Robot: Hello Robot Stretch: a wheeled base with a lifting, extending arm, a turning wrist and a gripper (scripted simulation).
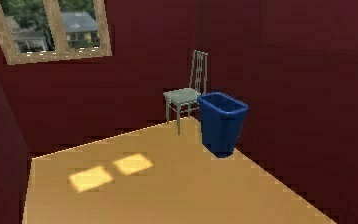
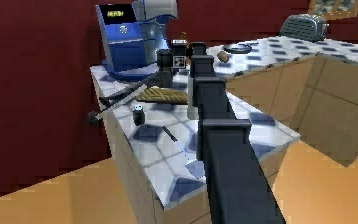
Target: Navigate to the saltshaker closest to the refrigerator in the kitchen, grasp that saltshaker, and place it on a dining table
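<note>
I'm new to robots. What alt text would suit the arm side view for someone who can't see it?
A dark robot arm reaches over a kitchen counter tiled blue and white, its tool near a blue coffee machine. A toaster stands farther along the counter, against a dark red wall.

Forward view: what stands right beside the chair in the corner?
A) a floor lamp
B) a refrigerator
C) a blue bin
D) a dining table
C: a blue bin stands next to the chair, just to its right in the forward view.
</note>
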